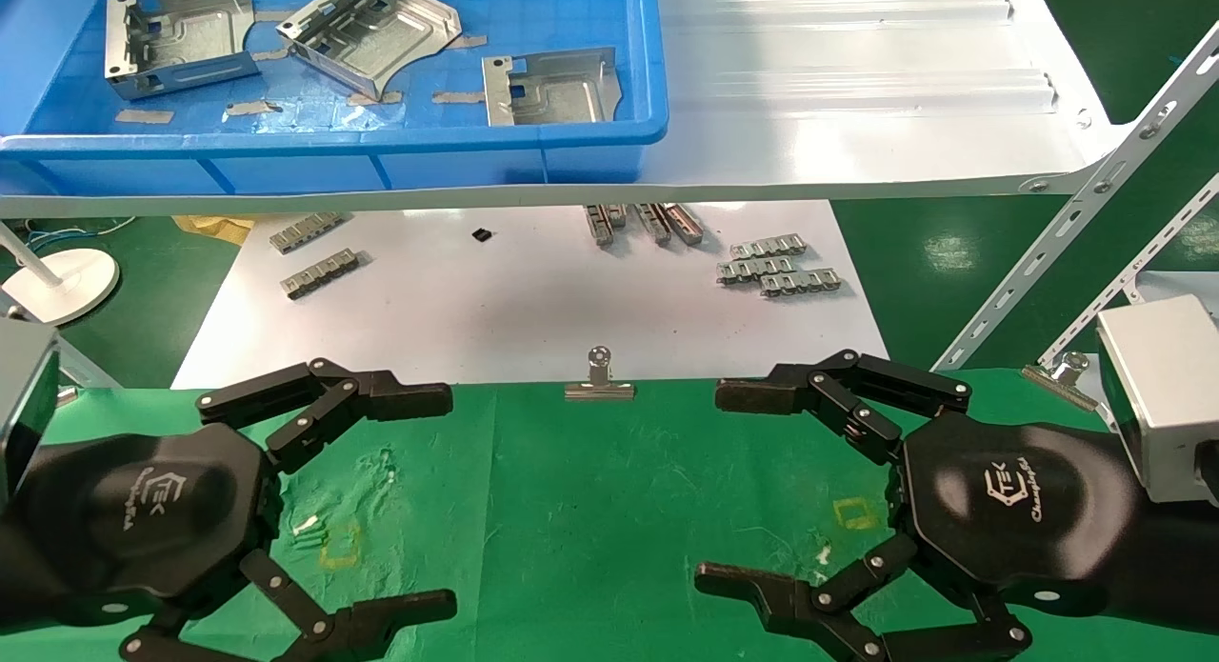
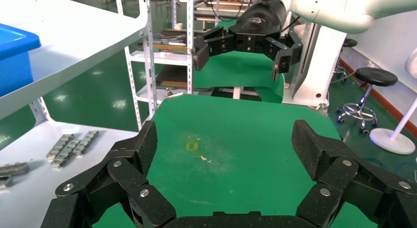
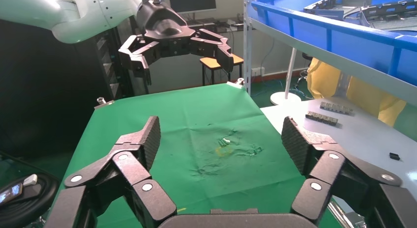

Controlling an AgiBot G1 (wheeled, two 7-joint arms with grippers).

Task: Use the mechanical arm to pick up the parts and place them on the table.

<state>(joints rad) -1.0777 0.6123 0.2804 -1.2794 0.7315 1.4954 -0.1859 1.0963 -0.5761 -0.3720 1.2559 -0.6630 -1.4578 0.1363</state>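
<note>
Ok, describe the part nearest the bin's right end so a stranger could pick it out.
Find the blue bin on the white shelf. Three silvery parts lie in it; take the one by its right wall, closest to the front rim. Unlike the tilted middle part and the left part, it lies alone, square to the rim.

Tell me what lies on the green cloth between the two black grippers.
In the head view, a silver clip at the far edge of the wrinkled green cloth lies between the open left gripper and open right gripper.
</note>
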